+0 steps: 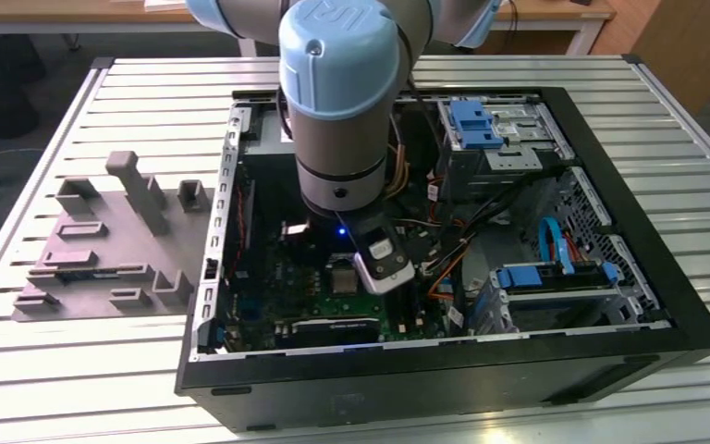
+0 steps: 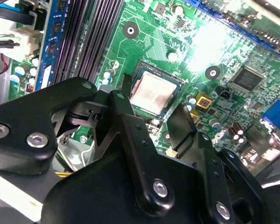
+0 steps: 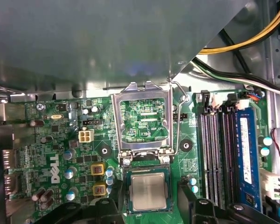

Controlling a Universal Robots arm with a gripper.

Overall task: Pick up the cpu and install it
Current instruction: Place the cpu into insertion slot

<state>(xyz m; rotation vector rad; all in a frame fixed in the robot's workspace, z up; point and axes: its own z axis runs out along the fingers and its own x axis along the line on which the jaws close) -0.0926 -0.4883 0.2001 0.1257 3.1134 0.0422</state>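
Black jaws parted above the cpu (image 2: 153, 92) seated in its socket.

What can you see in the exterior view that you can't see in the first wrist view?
The exterior view gives the big picture: the whole black computer case, the grey tray beside it on the slatted table, and the arm reaching inside. The first wrist view gives the close-up: the cpu lying in its socket, with the socket's metal frame flipped open. Both share the green motherboard.
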